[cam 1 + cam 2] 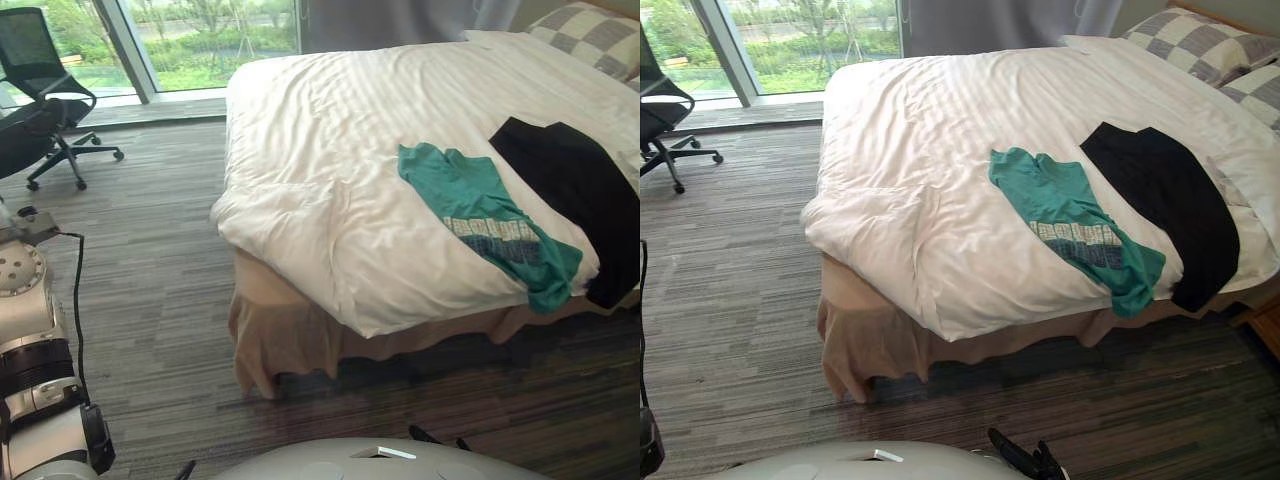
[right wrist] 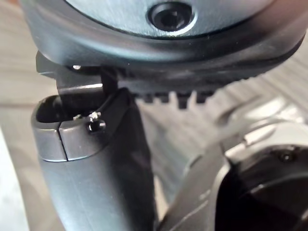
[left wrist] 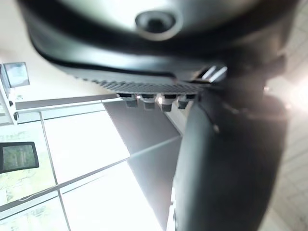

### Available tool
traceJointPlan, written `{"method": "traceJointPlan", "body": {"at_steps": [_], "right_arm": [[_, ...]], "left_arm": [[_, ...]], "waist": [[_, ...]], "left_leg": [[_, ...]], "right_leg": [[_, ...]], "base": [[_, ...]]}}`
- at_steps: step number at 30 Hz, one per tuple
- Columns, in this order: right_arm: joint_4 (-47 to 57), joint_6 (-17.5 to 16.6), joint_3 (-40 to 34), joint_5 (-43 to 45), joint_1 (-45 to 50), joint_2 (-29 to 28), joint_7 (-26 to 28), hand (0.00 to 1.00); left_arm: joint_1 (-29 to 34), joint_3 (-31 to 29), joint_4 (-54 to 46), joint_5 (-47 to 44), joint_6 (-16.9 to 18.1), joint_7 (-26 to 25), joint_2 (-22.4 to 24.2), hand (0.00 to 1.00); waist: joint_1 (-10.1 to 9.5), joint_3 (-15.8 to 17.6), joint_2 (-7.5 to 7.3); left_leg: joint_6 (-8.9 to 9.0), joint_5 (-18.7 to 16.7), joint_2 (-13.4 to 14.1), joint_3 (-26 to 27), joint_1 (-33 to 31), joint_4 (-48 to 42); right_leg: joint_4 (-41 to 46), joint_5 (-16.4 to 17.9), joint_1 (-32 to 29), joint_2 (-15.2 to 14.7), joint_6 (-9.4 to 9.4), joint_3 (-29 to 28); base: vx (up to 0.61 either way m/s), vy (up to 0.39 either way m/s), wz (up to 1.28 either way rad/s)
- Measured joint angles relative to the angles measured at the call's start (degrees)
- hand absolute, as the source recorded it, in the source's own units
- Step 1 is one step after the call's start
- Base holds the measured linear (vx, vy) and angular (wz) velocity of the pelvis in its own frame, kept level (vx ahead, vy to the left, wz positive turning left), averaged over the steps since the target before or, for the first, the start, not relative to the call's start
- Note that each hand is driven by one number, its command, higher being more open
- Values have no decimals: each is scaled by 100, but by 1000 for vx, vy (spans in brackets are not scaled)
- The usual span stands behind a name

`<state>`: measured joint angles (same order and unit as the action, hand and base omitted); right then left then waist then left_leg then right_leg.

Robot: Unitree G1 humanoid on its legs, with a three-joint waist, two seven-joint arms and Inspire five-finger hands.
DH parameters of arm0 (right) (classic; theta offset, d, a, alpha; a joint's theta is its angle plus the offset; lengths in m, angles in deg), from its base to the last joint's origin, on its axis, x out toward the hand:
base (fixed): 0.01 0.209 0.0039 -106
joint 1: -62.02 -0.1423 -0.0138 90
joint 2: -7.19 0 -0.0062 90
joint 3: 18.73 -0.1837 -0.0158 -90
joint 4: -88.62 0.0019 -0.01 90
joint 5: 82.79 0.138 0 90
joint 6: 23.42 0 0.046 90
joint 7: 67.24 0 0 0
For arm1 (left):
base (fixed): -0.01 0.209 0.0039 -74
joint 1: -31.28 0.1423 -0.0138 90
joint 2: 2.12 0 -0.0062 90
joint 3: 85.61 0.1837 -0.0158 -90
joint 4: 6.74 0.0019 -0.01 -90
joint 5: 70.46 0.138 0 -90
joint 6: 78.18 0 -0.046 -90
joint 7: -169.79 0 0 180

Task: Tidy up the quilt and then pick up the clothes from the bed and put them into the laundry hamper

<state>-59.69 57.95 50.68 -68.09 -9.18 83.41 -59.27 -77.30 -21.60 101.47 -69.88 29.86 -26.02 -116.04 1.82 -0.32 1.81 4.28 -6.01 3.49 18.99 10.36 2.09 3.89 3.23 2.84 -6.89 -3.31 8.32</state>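
A white quilt (image 1: 330, 130) covers the bed, rumpled and hanging over the near corner above a beige bed skirt (image 1: 270, 340). On its near right part lies a green T-shirt (image 1: 1065, 205), spread flat, its hem drooping over the bed's edge. Beside that, further right, a black garment (image 1: 1165, 185) also hangs over the edge. My right hand (image 1: 1025, 458) is low at the picture's bottom, well short of the bed, fingers relaxed and holding nothing. My left hand (image 3: 226, 168) is held up at my left, thumb straight, with nothing in it.
Checked pillows (image 1: 1200, 40) lie at the bed's head, far right. A black office chair (image 1: 40, 90) stands at the far left near the tall window (image 1: 200, 40). Striped grey carpet (image 1: 150, 280) stretches between me and the bed.
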Motion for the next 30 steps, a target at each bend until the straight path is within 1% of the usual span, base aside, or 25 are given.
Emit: {"method": "traceJointPlan", "body": {"at_steps": [1,3,5,8,12,14,15,16,18,21,22,23,26,28,29,30], "right_arm": [[3,24,-22,-3,4,1,11,100],[9,61,-66,-3,7,2,18,100],[13,91,-93,-1,3,1,19,100],[65,185,-130,-2,-17,13,19,100],[73,206,-139,2,-53,79,19,100],[85,211,-136,2,-107,145,22,100],[86,213,-136,1,-119,158,23,100],[86,222,-134,1,-125,170,23,100],[86,267,-131,-2,-155,196,23,100],[82,347,-120,-36,-181,236,22,100],[82,369,-120,-37,-181,236,22,100],[286,426,-143,-79,-184,319,35,100],[291,437,-140,-95,-185,436,43,100],[414,440,-204,-104,-170,528,63,100],[476,440,-241,-180,-173,550,98,100],[606,447,-264,-314,-178,625,183,100]], "left_arm": [[-52,112,51,97,-56,80,-65,100],[-245,436,214,586,-108,263,-178,100],[-337,690,214,833,-165,402,-189,100],[-429,1178,354,1114,-226,715,-381,100],[-664,1728,637,1361,-324,1062,-393,100],[-693,2092,650,1384,-344,1246,-398,100],[-717,2193,658,1388,-368,1293,-398,100],[-891,2490,729,1457,-443,1453,-398,100],[-1035,2681,815,1580,-466,1586,-399,100],[-1149,2944,836,1583,-636,1773,-399,100],[-1153,3019,836,1584,-703,1810,-399,100],[-1162,3480,839,1585,-1458,1884,-396,100],[-1162,3546,839,1585,-1520,1884,-394,100],[-1048,3545,696,1586,-1617,1731,-229,100],[-985,3551,621,1590,-1727,1606,-151,100],[-925,3597,498,1670,-1969,1439,34,100]], "waist": [[11,0,-1],[35,4,7],[78,7,13],[161,22,48],[196,75,138],[305,119,211],[317,132,232],[323,151,263],[350,161,281],[477,173,300],[501,175,302],[632,448,451],[635,527,514],[665,593,592],[689,593,600],[730,610,617]], "left_leg": [[-4,-3,-3,19,2,-2],[-14,-8,-22,23,-20,-20],[-30,-18,-33,10,-96,-77],[-34,-17,-69,-7,-176,-114],[-37,-15,-69,9,-203,-157],[-44,-10,-77,7,-203,-160],[-45,-10,-79,12,-201,-160],[-51,-5,-81,18,-202,-158],[-53,-3,-79,25,-201,-154],[-54,-3,-80,38,-192,-143],[-54,-3,-82,46,-185,-142],[-71,5,-112,71,-283,-186],[-97,33,-86,55,-310,-196],[-100,34,-137,121,-347,-200],[-122,48,-194,129,-395,-200],[-150,66,-295,163,-502,-199]], "right_leg": [[0,-5,-5,6,-5,-32],[0,-17,-43,15,-22,-74],[-1,-19,-84,1,-26,-86],[-2,-26,-159,4,-27,-108],[-15,-71,-188,8,-69,-172],[-19,-83,-190,8,-79,-194],[-21,-87,-192,8,-85,-204],[-39,-100,-193,8,-100,-217],[-78,-129,-184,19,-90,-228],[-112,-159,-175,29,-71,-250],[-112,-160,-176,29,-70,-264],[12,-142,-331,-1,-51,-327],[132,-94,-405,21,10,-334],[702,208,-706,-50,-9,-450],[948,340,-869,-117,-52,-495],[1391,574,-1179,-250,-119,-573]], "base": [[-36,-11,-11],[-51,-23,-7],[-64,-18,1],[-67,-11,0],[-60,-14,-5],[-56,-9,-2],[-50,-6,-5],[-36,-6,-4],[-18,-10,-6],[-3,-9,-5],[-61,8,-9],[-67,1,-9],[-24,-1,-2],[-45,-13,-2],[-62,-8,3],[-69,-30,10]]}}
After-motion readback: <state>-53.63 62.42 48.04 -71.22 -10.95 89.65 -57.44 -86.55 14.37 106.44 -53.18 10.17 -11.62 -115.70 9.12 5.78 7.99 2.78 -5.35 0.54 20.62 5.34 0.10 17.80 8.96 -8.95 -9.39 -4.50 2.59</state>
